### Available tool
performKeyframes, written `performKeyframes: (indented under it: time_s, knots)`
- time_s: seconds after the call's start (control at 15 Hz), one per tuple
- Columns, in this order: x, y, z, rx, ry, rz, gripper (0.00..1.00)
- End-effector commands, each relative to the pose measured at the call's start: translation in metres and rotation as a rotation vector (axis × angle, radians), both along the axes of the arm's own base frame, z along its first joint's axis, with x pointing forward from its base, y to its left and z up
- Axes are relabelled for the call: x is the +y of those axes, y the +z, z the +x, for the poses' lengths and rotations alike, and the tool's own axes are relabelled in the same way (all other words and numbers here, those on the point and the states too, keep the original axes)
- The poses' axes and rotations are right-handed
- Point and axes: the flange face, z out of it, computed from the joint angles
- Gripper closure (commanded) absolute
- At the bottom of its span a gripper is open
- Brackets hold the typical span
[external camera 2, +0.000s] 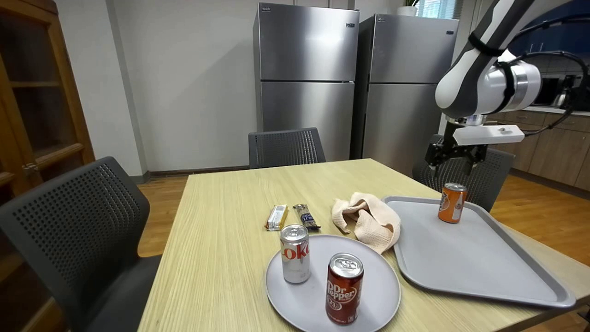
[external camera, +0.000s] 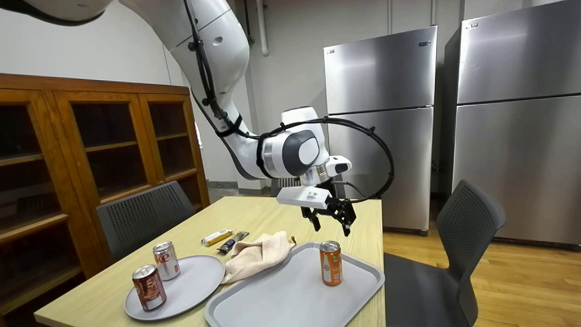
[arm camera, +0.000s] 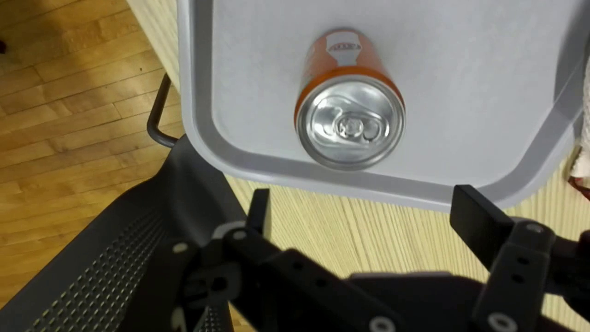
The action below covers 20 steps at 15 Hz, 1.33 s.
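Beyond the pale table, my feed gives me two steel refrigerators, light walls and a high bright window. Dark chairs stand around it; I also see a glass-doored wooden cabinet off one side and honey-coloured floorboards below.

I'm seeing bright, glossy metal on orange can, smooth, matt, plastic-looking tray beneath! My gripper fingers: dull, matt. Towel: rough-textured cloth. Fridges: satiny, brushed metal. Table: smooth, wood-grained.
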Motion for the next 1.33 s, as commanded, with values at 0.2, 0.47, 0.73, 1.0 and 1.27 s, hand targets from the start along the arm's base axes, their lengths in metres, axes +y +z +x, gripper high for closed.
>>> performKeyframes:
  time_s: [0.2, 0.47, 0.73, 1.0, 1.27]
  knots:
    - [0.034, 0.041, 0.002, -0.063, 0.076, -0.007, 0.00]
    - [0.077, 0.048, 0.005, -0.067, 0.165, -0.012, 0.00]
    - [0.130, 0.050, 0.005, -0.062, 0.258, -0.004, 0.00]
    - [0.186, 0.053, 0.003, -0.051, 0.353, 0.001, 0.00]
    - [0.241, 0.057, 0.000, -0.052, 0.445, -0.004, 0.00]
